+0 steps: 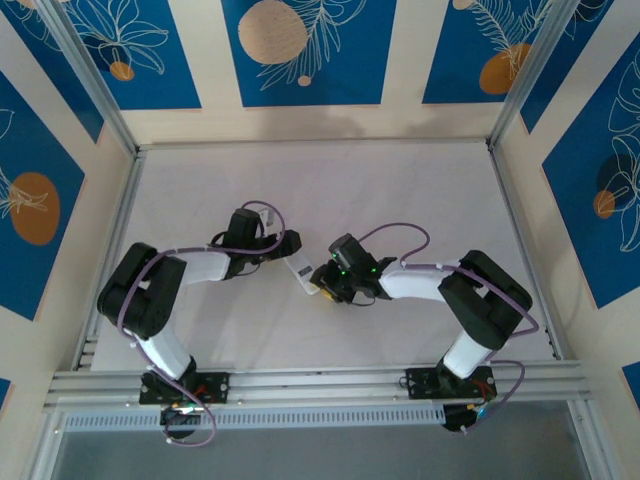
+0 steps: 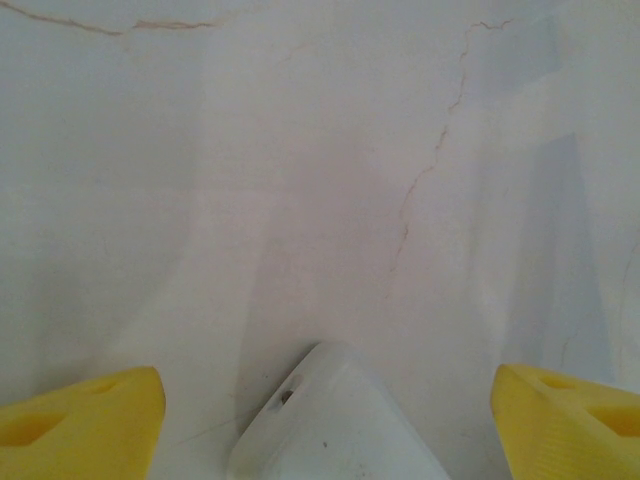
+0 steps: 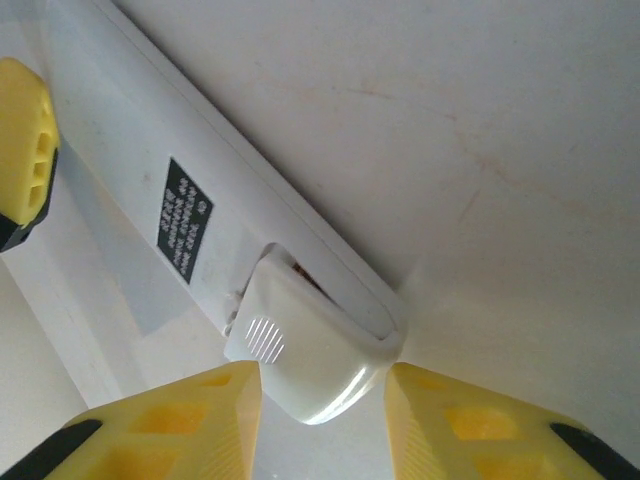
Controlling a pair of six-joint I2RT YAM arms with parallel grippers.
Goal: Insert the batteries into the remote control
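Observation:
The remote control (image 1: pixel 303 272) is a flat white handset lying at the table's middle, between the two grippers. Its back faces up, with a black label (image 3: pixel 185 220) on it. My right gripper (image 3: pixel 322 400) is closing on a small white battery cover (image 3: pixel 300 345), which is tilted over the compartment at the remote's end. A dark orange sliver (image 3: pixel 308 276) shows under the cover; I cannot tell whether it is one of the batteries. My left gripper (image 2: pixel 322 380) is open. Its yellow fingers (image 2: pixel 80 425) straddle the remote's (image 2: pixel 330 430) other end with gaps on both sides.
The white table surface (image 1: pixel 400 190) stretches behind the arms and shows thin cracks (image 2: pixel 425 180). Cream walls with blue panels (image 1: pixel 310 50) close it in, with metal rails (image 1: pixel 320 380) along the near edge.

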